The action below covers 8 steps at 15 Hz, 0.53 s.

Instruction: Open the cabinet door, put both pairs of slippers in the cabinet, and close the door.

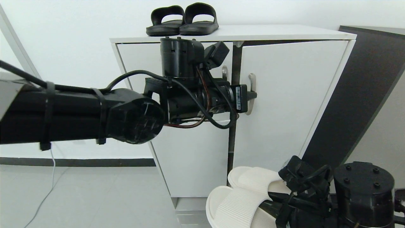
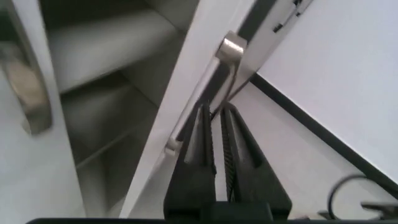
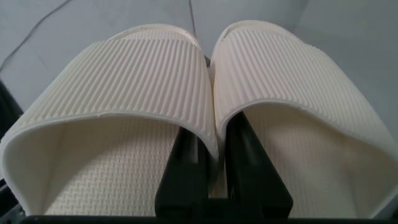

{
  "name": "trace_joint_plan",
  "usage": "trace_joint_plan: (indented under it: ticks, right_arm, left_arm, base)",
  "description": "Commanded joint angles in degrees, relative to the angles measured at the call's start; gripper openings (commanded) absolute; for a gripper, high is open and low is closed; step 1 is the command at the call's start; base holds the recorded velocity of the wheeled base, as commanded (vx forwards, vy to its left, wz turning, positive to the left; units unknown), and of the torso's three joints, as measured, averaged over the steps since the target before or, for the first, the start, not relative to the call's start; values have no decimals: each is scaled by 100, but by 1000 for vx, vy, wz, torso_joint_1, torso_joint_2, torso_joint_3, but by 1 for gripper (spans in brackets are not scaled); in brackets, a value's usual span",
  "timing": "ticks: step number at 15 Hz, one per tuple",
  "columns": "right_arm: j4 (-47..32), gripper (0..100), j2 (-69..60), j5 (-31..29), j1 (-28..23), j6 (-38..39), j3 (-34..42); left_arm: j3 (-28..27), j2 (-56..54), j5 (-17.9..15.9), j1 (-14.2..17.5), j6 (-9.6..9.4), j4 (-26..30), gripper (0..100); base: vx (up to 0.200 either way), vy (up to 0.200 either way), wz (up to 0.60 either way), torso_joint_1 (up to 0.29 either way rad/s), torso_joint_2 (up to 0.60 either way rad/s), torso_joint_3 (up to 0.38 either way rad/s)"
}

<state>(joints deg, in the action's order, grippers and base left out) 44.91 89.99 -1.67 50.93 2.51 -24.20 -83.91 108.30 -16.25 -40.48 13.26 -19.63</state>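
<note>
White laminate cabinet (image 1: 284,31) with the right-hand door (image 1: 284,104) cracked open: a dark slit between the two doors in the head view, bare shelves visible past the door's edge in the left wrist view. Judged as the opening step, begun but not completed, the gap too narrow as yet for loading. Black slippers (image 1: 182,20) side by side on the cabinet top, at its front edge toward the left corner, untouched by either arm. Cream ribbed slippers (image 1: 240,196) clear of the floor, carried low before the foot of the right-hand door. Left to do, by this reading: swinging the door wide, setting both pairs on a shelf inside, shutting the door. Left gripper (image 1: 253,94) level with the metal handle (image 1: 251,79) of that door, tips right at the bar. Fingers (image 2: 199,143) drawn nearly together, only a thin slit between them, lying alongside the handle and the door's edge. Whether pinching the bar or merely hooked behind it: not to be told. Right gripper (image 3: 214,168) clamped on the cream pair, one finger inside each slipper, the two inner side walls pressed together between them, straps arching over the fingers.
</note>
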Motion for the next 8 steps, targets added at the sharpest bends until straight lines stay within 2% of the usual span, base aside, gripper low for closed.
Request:
trace_joint_plan:
  ticks: [1,2,4,6,8]
  right_arm:
    - [9,0,-122,53,22,-5,73]
    - [9,0,-122,53,40,-40,91]
    - [9,0,-105,88,40,-154,143]
    - [9,0,-96,132,40,-163,143]
    - [18,0,-105,132,40,-172,143]
  left_arm:
    - [859,-749,34,-241,1,-463,0]
    - [1201,-960,52,-302,1,-683,0]
    - [1527,-1224,17,-276,27,-806,0]
    - [1386,-1092,-27,14,300,-938,0]
    - [1043,-608,-71,137,370,-1412,0]
  base:
    - [0,0,0,0,0,0]
    - [0,0,0,0,0,0]
    - [0,0,0,0,0,0]
    - [0,0,0,0,0,0]
    - [0,0,0,0,0,0]
